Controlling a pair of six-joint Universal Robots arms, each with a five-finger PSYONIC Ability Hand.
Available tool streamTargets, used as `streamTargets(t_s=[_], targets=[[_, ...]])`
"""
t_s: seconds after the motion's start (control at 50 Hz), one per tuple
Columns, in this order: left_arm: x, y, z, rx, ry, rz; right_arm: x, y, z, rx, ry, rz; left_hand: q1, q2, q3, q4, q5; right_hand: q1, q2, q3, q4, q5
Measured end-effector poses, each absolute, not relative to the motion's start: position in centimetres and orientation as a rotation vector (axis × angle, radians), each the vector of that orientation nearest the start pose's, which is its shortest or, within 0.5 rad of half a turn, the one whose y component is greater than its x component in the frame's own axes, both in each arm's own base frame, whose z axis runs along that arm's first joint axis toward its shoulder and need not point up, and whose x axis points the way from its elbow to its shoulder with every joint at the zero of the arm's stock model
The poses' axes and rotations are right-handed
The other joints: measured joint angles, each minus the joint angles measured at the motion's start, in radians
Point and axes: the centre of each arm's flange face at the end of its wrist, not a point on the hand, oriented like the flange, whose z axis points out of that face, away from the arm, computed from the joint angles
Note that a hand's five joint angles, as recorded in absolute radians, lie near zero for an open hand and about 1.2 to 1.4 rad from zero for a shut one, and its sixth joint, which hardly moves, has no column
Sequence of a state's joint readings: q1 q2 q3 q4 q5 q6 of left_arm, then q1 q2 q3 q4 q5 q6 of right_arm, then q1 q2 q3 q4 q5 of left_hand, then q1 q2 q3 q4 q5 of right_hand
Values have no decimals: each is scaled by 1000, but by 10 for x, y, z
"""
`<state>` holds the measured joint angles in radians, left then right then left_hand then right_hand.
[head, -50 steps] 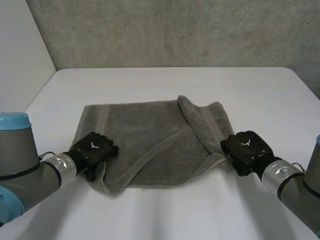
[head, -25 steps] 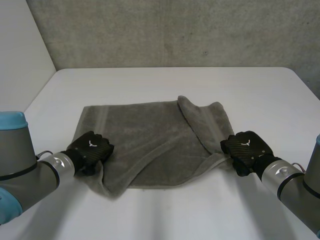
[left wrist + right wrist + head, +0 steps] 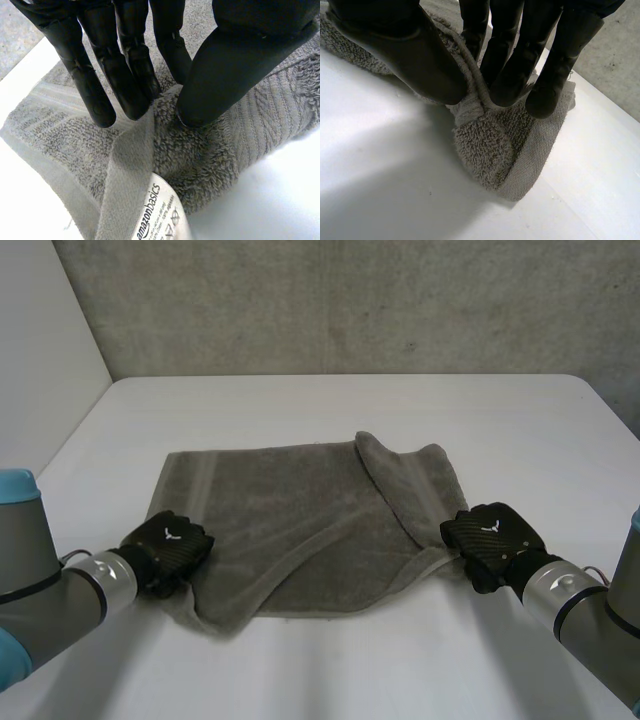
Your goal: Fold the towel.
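Towel (image 3: pixel 300 510) clamped at both near corners: left hand (image 3: pixel 168 545) pinching the left corner between thumb and fingers, just by the label (image 3: pixel 156 215); right hand (image 3: pixel 492 535) nipping a raised ridge at the right corner. Spread on the white table (image 3: pixel 300 405), right side lapped over. Probably soft, limp, light; best gripped at hems, both corners lifted together.

Towel (image 3: pixel 290 510) on the table (image 3: pixel 330 405), central

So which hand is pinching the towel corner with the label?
The left hand: a white printed label lies on the towel just beyond it. The right hand pinches plain terry hem.
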<state>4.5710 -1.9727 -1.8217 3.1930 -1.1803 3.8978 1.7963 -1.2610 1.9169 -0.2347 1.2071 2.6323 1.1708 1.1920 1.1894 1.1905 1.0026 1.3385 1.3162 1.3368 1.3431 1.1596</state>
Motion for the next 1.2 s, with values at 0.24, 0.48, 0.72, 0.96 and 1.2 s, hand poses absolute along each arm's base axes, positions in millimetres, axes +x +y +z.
streamTargets(t_s=[0.24,0.48,0.72,0.96,1.2], targets=[[-191,-261,160,1280,2324,-1638,223,-246,153,-1157,2202,-1683,16,24,26,26,21,0,0,0,0,0],[-162,-251,238,814,2272,-1966,207,-244,227,-1116,2217,-1769,21,24,27,27,25,0,0,0,0,0],[-152,-224,246,749,2291,-1961,193,-220,269,-1191,2304,-1673,24,25,27,27,25,0,0,0,0,0],[-158,-239,197,825,2498,-1799,195,-233,226,-1458,2409,-1356,24,25,27,27,26,0,0,0,0,0],[-196,-338,215,880,2356,-2017,239,-324,259,-1370,2201,-1858,26,25,28,27,27,0,0,0,0,0]])
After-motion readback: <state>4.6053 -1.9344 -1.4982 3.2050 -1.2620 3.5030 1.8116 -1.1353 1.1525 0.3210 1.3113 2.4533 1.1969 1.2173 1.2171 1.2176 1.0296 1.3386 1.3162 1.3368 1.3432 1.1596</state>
